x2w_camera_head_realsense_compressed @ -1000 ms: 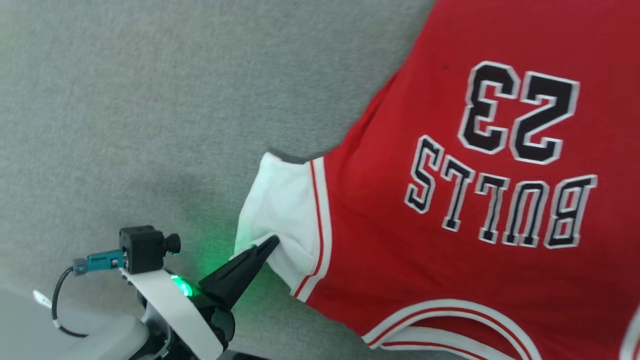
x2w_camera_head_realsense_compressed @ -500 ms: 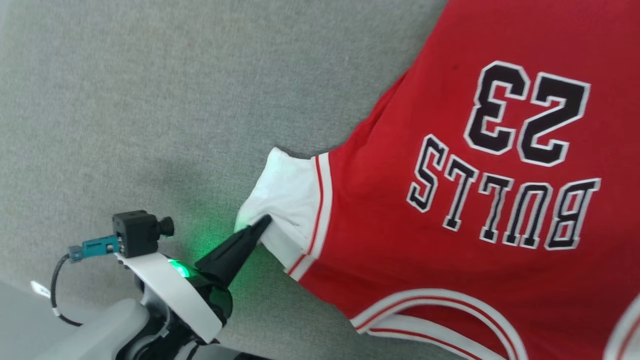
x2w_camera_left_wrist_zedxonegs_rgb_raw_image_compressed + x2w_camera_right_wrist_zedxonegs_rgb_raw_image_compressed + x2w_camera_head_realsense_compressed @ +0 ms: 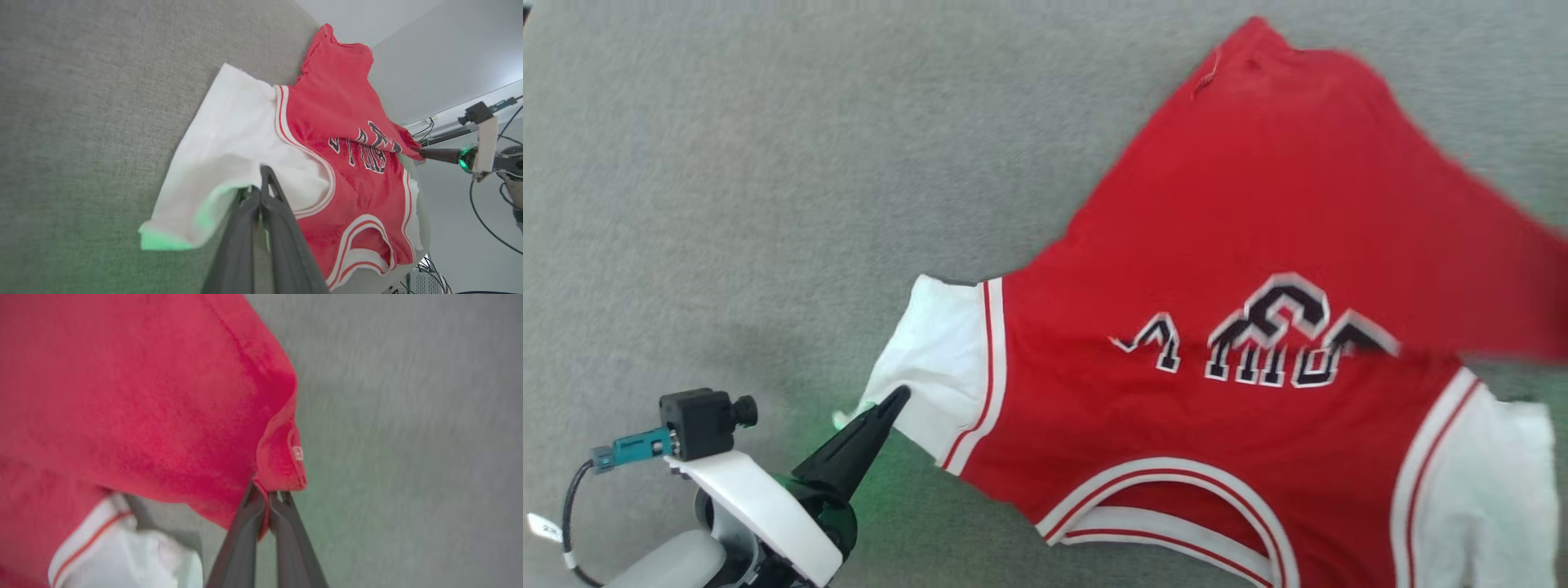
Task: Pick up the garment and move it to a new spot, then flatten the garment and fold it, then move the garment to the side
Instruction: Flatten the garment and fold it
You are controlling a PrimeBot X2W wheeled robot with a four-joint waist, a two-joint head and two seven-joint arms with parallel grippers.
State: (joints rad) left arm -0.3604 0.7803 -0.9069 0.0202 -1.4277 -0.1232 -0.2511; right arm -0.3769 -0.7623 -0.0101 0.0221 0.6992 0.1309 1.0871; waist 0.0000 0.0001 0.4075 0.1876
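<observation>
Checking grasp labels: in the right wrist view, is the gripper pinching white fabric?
No, the right gripper pinches a red edge of the garment.

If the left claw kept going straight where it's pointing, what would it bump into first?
The garment's white sleeve, which the left claw is pinching; beyond that probably the red chest, though depth is hard to judge.

Garment (image 3: 1258, 204) red, sleeves (image 3: 931, 359) white, trim (image 3: 1168, 482) red-white striped, lettering (image 3: 1266, 327) black (white-outlined); surface (image 3: 768, 163) plain grey.
</observation>
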